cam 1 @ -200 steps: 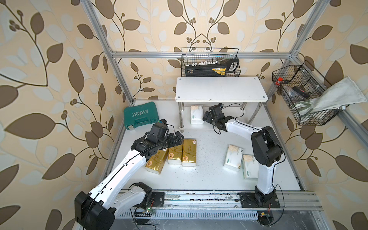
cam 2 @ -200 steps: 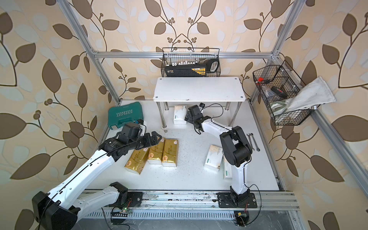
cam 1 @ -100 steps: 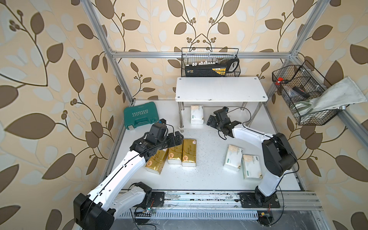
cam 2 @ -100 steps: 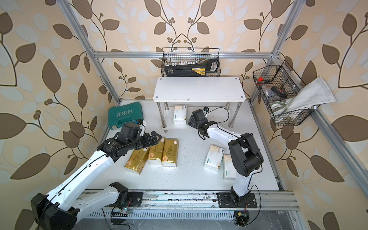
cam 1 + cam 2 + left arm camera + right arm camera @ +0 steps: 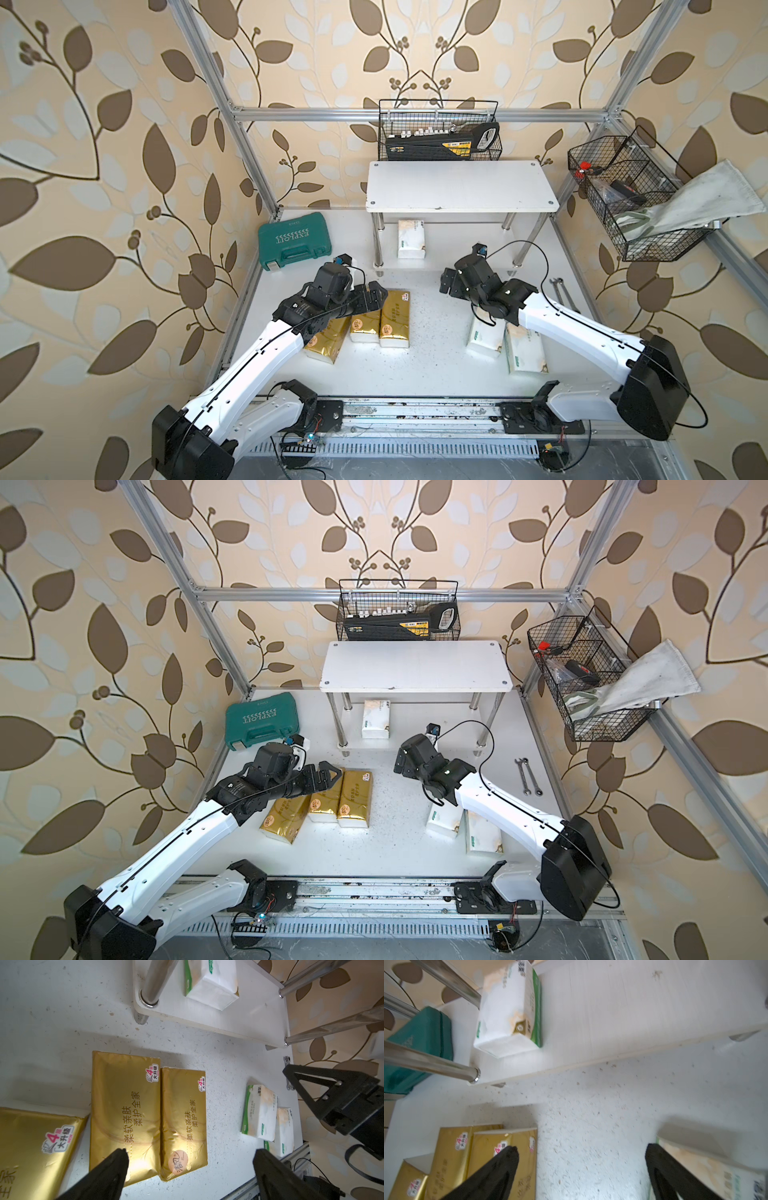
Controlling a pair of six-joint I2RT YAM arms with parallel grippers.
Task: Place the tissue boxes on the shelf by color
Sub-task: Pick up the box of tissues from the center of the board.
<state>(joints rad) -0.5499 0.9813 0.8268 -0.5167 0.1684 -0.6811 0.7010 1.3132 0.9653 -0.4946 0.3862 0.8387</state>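
White two-tier chrome-legged shelf, upper centre: one white green-printed tissue pack kept on lower board. Spread wide, empty: left gripper, right gripper.

- Beige wallpaper with brown leaf sprigs closes round my surface on three sides.
- The surface is white, speckled with dark flecks.
- An aluminium frame rises from the surface's far corners, with a crossbar above its far edge.
- A black wire basket hangs on that crossbar.
- A second wire basket, with a pale cloth draped out, hangs past the surface's right edge.
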